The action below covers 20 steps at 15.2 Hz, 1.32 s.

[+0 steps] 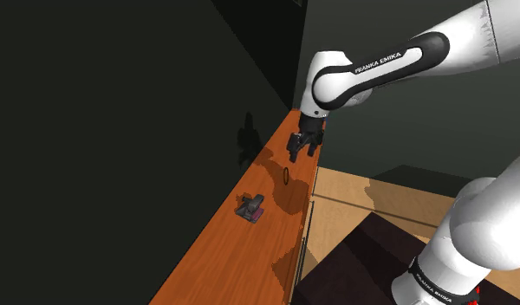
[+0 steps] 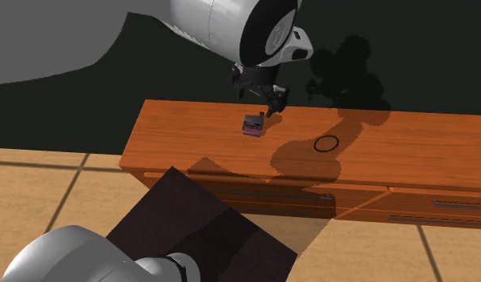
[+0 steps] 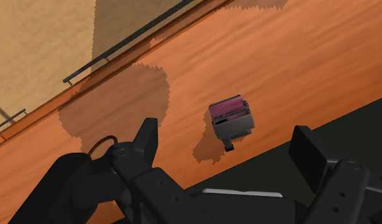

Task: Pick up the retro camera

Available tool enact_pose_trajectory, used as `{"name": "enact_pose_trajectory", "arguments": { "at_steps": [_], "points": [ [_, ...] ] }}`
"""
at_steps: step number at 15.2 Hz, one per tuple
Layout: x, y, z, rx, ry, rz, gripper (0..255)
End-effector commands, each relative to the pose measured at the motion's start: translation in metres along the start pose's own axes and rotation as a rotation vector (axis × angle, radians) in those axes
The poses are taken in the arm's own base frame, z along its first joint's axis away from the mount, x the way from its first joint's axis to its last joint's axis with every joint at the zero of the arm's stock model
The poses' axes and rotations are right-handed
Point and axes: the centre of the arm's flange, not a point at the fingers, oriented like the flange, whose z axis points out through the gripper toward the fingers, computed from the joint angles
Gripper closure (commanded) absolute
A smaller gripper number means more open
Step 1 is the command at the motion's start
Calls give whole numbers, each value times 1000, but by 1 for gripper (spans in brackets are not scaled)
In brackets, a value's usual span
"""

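Observation:
The retro camera [image 1: 251, 206] is a small dark grey box with a magenta face, resting on the orange wooden dresser top [image 1: 228, 260] close to the dark back wall. It also appears as the camera [image 2: 253, 124] and camera [image 3: 231, 118]. My black gripper [image 1: 300, 154] hangs above the dresser top, further along it than the camera and apart from it. In the second exterior view the gripper [image 2: 271, 106] hovers just above and behind the camera. In the wrist view the gripper [image 3: 228, 130] is open, its fingers [image 3: 148, 135] wide apart with the camera beyond them, untouched.
A thin black ring [image 1: 289, 175] stands tilted up over the dresser, to the right of gripper and camera in the second exterior view; ring [image 2: 327, 144]. The dresser front has drawers with dark bar handles [image 2: 263, 193]. A dark wall [image 1: 120, 130] runs right behind the dresser. The dark brown stand [image 2: 199, 232] sits on tan floor.

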Motion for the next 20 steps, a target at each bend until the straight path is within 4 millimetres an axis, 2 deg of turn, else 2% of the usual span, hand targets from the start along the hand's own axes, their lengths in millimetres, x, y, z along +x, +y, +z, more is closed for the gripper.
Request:
{"name": "enact_pose_trajectory", "arguments": {
  "at_steps": [1,20],
  "points": [
    [20,-5,25,-4,3,-4,0],
    [170,-61,218,-45,21,-42,0]
  ]
}}
